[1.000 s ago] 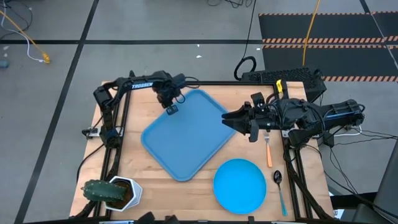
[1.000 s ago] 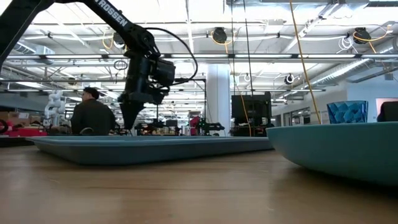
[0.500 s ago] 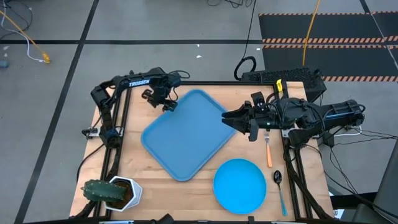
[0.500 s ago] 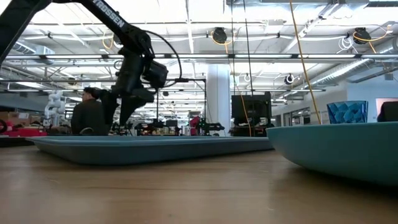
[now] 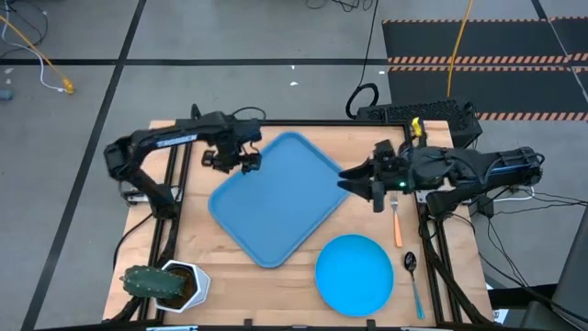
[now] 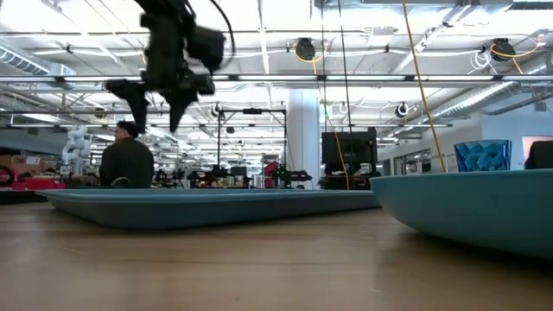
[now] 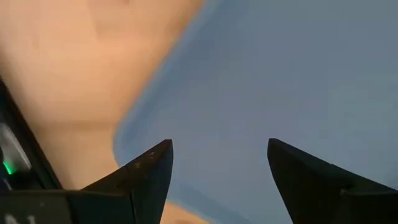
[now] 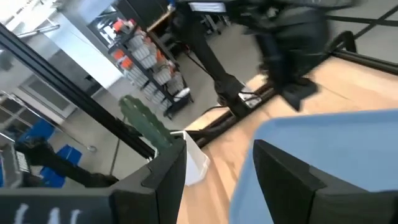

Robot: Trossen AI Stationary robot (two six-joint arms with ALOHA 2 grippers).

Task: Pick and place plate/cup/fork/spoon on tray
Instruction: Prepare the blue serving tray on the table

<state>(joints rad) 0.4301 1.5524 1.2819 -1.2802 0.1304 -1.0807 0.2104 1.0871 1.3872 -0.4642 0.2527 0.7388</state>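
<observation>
Showing only in low view: cup, seemingly beyond plate.

The wooden table bears tray, plate, fork, spoon, cactus pot.

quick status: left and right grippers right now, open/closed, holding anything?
Left gripper: open, empty, above the tray's far left edge.
Right gripper: open, empty, at the tray's right corner.
</observation>
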